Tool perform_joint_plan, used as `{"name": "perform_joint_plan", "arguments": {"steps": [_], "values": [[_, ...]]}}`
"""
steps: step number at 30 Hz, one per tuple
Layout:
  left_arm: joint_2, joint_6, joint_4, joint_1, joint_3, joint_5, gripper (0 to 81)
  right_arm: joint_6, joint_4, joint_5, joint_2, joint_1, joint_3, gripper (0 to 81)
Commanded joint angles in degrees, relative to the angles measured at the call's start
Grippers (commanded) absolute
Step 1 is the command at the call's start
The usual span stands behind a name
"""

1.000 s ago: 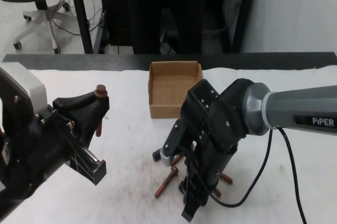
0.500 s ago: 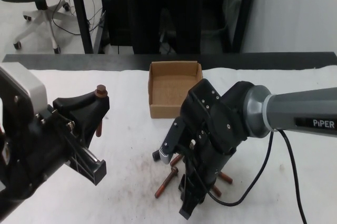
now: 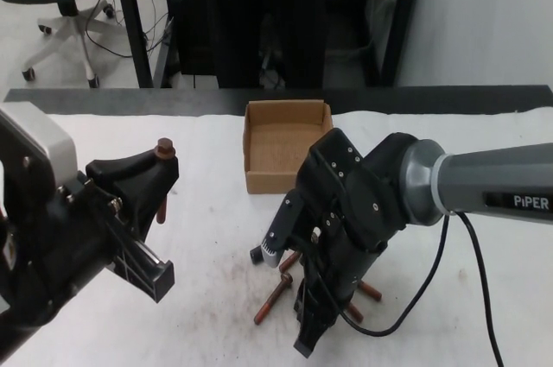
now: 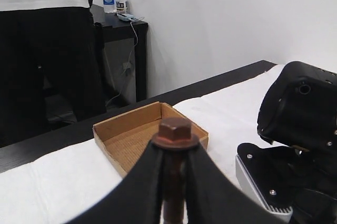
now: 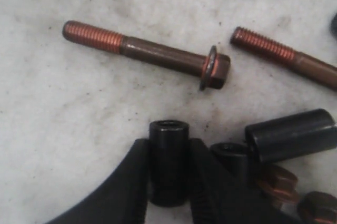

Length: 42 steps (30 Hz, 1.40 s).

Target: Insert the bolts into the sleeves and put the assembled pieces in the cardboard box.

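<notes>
My left gripper is shut on a copper bolt, held upright with its hex head on top. In the high view that bolt stands at the left, above the white cloth. The cardboard box sits open at the back middle. My right gripper points down at the cloth, shut on a short black sleeve that stands between its fingers. Right beside it lie a loose bolt, a second bolt and two more black sleeves.
In the high view, loose bolts and a black sleeve lie around the right arm, just in front of the box. A dark bench edge runs along the back. The left wrist view shows the box beyond the held bolt.
The right arm has shifted slightly to the left over the pile of parts. The left arm and its bolt have stayed where they were.
</notes>
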Motion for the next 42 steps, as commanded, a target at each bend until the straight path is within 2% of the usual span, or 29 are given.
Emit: {"name": "perform_joint_plan", "arguments": {"steps": [1,8,13,15,17,19,21,23,26,29,32,35,40,42], "values": [[-0.6,0.2,-0.6,0.1,-0.2,-0.3,0.2,1.2,-1.0,0.1,-0.1,-0.1,0.3,0.8],[-0.6,0.2,-5.6,0.1,-0.2,-0.3,0.2,13.9,-2.3,-0.9,-6.8,-0.3,-2.5,0.8],[-0.6,-7.2,-16.7,0.1,-0.2,-0.3,0.2,19.5,-10.3,-5.8,-15.3,-2.6,-2.5,0.8],[-0.6,-16.1,-18.1,0.1,-0.2,0.0,0.2,22.9,-12.2,-13.0,-18.0,-4.8,-2.1,0.8],[-0.6,-23.4,-18.5,0.1,-0.2,1.8,0.2,25.3,-13.9,-24.0,-20.0,-7.0,-1.0,0.8],[-0.6,-26.1,-18.8,0.1,-0.4,7.0,0.2,26.4,-15.6,-36.2,-22.5,-9.0,1.3,0.8],[-0.6,-26.1,-18.6,0.1,-0.9,14.0,0.2,27.0,-16.8,-43.7,-25.0,-10.0,4.2,0.8],[-0.1,-26.1,-18.3,0.1,-2.0,21.3,0.2,27.1,-17.6,-47.2,-28.1,-10.3,7.4,0.8],[1.0,-26.1,-13.4,-0.3,-4.9,24.3,0.2,27.1,-20.9,-50.2,-33.0,-9.9,12.8,0.8],[2.7,-26.1,-12.2,-0.2,-8.1,26.3,0.2,27.2,-26.3,-50.3,-37.7,-8.5,18.1,0.8],[5.4,-28.0,-12.2,-0.6,-12.0,28.4,0.2,31.1,-33.8,-48.2,-41.4,-7.1,22.2,0.8],[8.3,-29.0,-12.2,-2.4,-15.4,29.1,0.2,34.2,-41.3,-42.3,-43.6,-5.8,24.9,0.8],[13.2,-29.0,-12.2,-7.8,-18.8,29.1,0.2,32.8,-50.1,-30.2,-43.6,-3.4,25.9,0.8],[15.0,-28.8,-12.3,-9.8,-19.1,29.1,0.2,32.1,-50.4,-28.6,-43.4,-3.3,25.9,0.8]]}}
